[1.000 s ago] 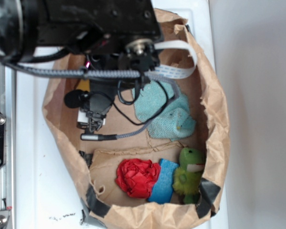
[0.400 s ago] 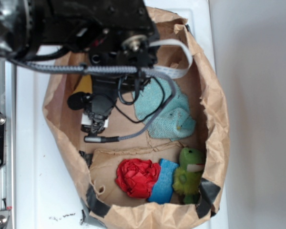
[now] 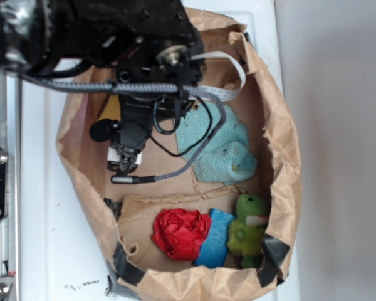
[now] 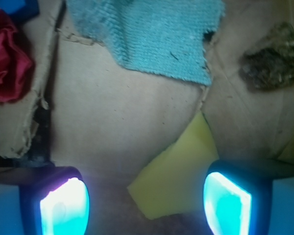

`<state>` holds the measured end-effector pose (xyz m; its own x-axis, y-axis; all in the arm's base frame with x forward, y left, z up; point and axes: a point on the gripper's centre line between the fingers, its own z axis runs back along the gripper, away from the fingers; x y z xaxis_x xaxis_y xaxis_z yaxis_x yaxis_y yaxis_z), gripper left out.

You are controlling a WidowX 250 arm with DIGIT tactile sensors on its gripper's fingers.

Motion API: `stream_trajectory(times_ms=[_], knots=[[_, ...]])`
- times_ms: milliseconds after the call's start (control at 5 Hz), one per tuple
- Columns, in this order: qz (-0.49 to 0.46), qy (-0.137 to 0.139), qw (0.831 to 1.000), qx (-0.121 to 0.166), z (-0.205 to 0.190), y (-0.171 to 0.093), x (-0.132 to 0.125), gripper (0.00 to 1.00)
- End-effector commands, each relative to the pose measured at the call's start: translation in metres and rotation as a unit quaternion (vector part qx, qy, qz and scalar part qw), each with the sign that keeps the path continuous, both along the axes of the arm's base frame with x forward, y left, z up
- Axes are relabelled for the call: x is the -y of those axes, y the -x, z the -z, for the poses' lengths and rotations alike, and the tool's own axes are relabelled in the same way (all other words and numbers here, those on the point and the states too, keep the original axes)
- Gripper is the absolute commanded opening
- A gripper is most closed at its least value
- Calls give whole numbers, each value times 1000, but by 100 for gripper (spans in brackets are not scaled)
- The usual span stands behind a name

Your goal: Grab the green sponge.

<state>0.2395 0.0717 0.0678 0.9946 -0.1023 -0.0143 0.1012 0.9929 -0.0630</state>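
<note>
Wrist and exterior views of a WidowX 250 reaching into a brown paper bag [image 3: 282, 157] that lies on a white desk [image 3: 44, 251]. The end effector [image 4: 147, 200] is released, its two lit pads [image 4: 63, 208] set wide apart over the bag's floor. The green sponge [image 4: 176, 181] is taken here to be the flat yellow-green piece lying between the pads, nearer the right-hand one in the wrist view. It shows a pointed corner, straight edges and a smooth, matte face. In the exterior view the arm hides most of it, leaving only a yellowish sliver [image 3: 111, 111] near the bag wall. Risks, as judged from this pose:

1. The sponge lies flat and thin on the paper, so closing pads may skate over its top or pinch the bag floor with it.
2. It sits off centre, so one pad may push it sideways before the other makes contact.
3. The teal cloth [image 4: 147, 34] lies just beyond it and could be snagged if the approach drifts forward.
4. The identification itself may be wrong, since an olive-brown lump [image 4: 269, 56] lies to the right and a green frog toy [image 3: 247, 229] sits at the far end beside a blue sponge [image 3: 214, 238] and a red crumpled cloth [image 3: 180, 233].
</note>
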Motion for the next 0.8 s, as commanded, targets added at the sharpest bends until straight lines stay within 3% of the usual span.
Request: stream_trajectory(times_ms=[0,600], knots=[[-34,-52,996,66,-3,-7,-11,100],[-43,-76,994,68,11,-14,-12,100]])
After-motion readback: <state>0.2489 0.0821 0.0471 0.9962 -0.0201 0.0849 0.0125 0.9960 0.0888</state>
